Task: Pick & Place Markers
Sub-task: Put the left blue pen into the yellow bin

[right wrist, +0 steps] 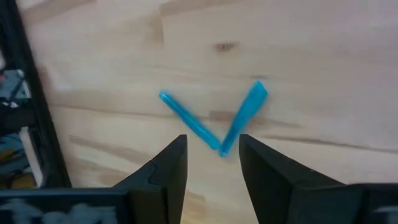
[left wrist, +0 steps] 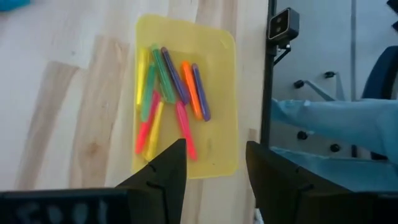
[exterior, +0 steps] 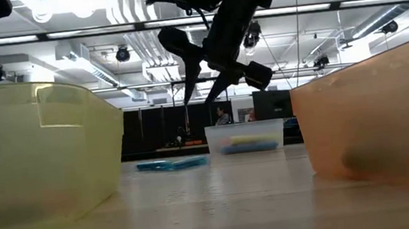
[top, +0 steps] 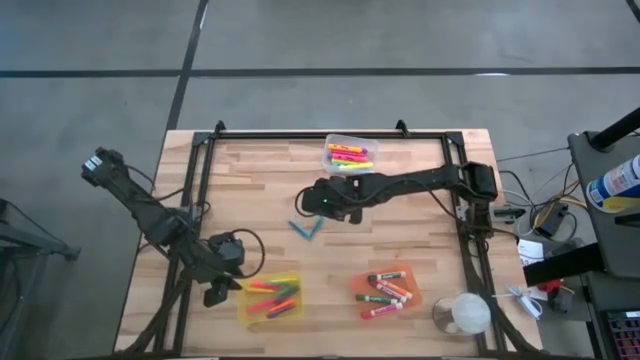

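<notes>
Wooden table point(top: 260, 190), 3 plastic bins: yellow point(top: 246, 311), orange point(top: 418, 296), clear point(top: 332, 141), white round container point(top: 468, 314) at table corner

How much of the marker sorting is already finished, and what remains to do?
Mostly done: markers already lie in the yellow bin, the orange bin and the clear bin. In hand: nothing; the right gripper hovers open over two blue markers on the table. The left gripper waits open over the yellow bin. Left: those two.

two markers point(top: 307, 229) touching mid-table, bins point(top: 270, 298) front, probably another behind
</notes>
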